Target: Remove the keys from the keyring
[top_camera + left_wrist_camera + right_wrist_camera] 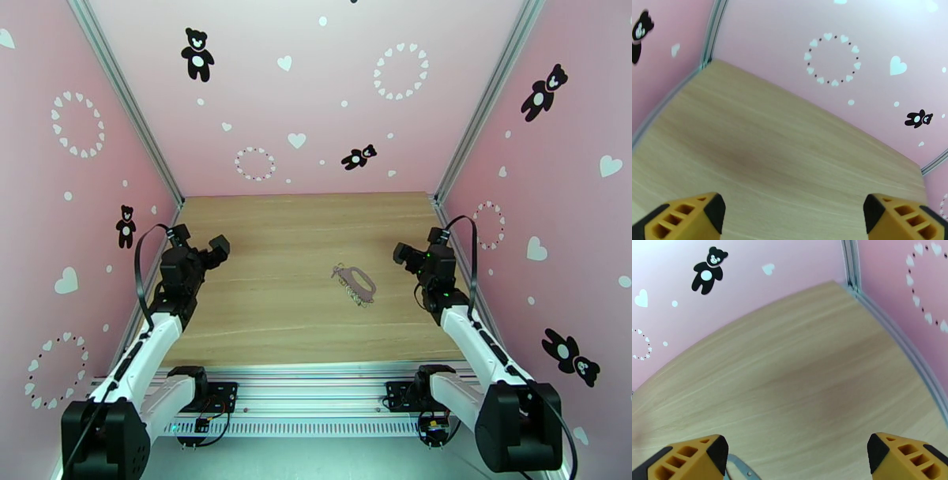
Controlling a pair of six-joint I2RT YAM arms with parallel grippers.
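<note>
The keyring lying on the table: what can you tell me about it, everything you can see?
The keyring is a small pinkish-grey oval loop, perhaps plastic or coated metal, with a short silvery beaded chain bunched along its near side. It lies flat on the wooden table, right of centre, slanting from far-left to near-right. Small dark bits at its far-left end are too tiny to make out. Nothing grips it: the right gripper is the nearer one, but apart from it.
</note>
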